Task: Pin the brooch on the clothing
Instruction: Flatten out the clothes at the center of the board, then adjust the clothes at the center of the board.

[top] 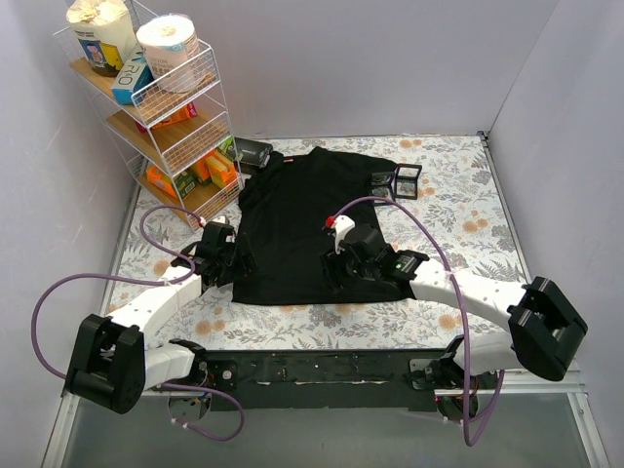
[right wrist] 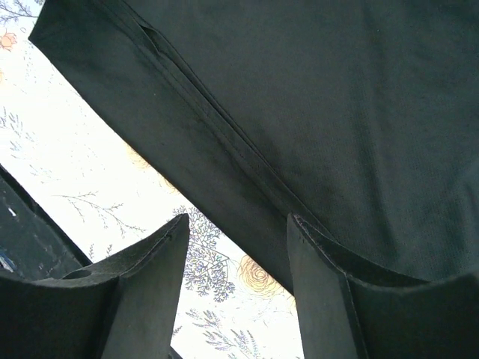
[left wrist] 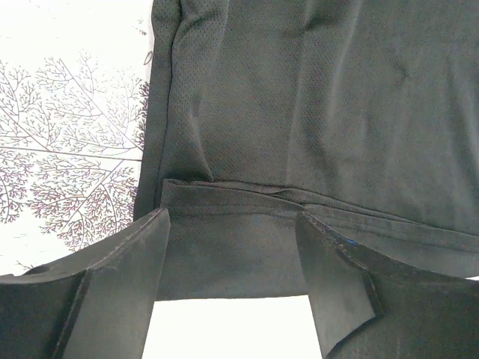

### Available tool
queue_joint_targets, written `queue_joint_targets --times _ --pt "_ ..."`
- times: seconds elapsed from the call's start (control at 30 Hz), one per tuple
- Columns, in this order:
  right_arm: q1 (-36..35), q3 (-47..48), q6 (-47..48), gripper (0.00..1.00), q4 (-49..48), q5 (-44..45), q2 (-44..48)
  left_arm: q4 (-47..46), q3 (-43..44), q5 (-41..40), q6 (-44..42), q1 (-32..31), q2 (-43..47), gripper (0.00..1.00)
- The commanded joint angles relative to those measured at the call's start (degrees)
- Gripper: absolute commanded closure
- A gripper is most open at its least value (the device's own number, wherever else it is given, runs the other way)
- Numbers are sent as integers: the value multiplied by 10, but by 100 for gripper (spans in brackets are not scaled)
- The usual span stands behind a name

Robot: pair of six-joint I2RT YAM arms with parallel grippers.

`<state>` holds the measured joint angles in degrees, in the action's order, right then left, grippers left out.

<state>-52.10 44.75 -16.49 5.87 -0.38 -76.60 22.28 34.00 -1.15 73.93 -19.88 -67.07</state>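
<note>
One plain black short-sleeved T-shirt (top: 292, 214) lay there, hem creased; my left gripper (left wrist: 230, 224) and right gripper (right wrist: 238, 224) both gaped wide.

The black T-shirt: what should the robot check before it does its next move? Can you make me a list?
1. T-shirt spread out on the table: ok, it lies mostly flat.
2. Left end effector ready: ok, jaws open, with the shirt's hem between them.
3. Right end effector ready: ok, jaws open, at the edge of the hem.
4. Brooch found: cannot tell, no view shows it clearly.
5. Purple cable out of the way: not ok, the right arm's cable loops over the shirt.
</note>
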Motion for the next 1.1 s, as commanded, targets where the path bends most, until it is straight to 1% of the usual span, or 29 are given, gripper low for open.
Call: queue_joint_targets --times 0.0,0.13,0.23,0.33,0.4,0.43,0.57,0.6,0.77,0.8,0.9,1.0,1.03,1.07 --pt "6 -7 8 37 -17 1 22 5 -4 -24 -2 0 12 33" --pt "8 -12 8 37 -16 1 25 -1 -1 -50 -6 0 19 32" --pt "9 -19 7 37 -17 1 29 2 8 -70 -7 0 19 26" --pt "9 -28 3 37 -18 0 36 -5 7 -74 -8 0 14 25" --pt "9 -36 0 37 -18 0 39 -9 6 -68 -12 0 5 27" --pt "9 -39 -2 37 -18 0 42 -10 7 -63 -13 0 -3 28" --pt "10 -47 -6 37 -14 1 51 -19 7 -47 -19 0 -19 42" --pt "10 -48 -7 37 -13 1 52 -19 6 -45 -19 1 -20 49" --pt "10 -52 -9 37 -10 1 58 -23 5 -45 -19 0 -23 51" --pt "11 -53 -10 37 -9 1 58 -25 4 -41 -19 0 -25 55" --pt "11 -53 -11 37 -9 1 59 -27 4 -40 -19 1 -33 56" --pt "12 -52 -11 37 -8 1 61 -29 4 -36 -19 0 -39 60" --pt "11 -52 -13 37 -9 1 63 -29 3 -35 -19 0 -39 64" --pt "11 -51 -13 37 -8 1 64 -29 0 -34 -19 0 -39 66"
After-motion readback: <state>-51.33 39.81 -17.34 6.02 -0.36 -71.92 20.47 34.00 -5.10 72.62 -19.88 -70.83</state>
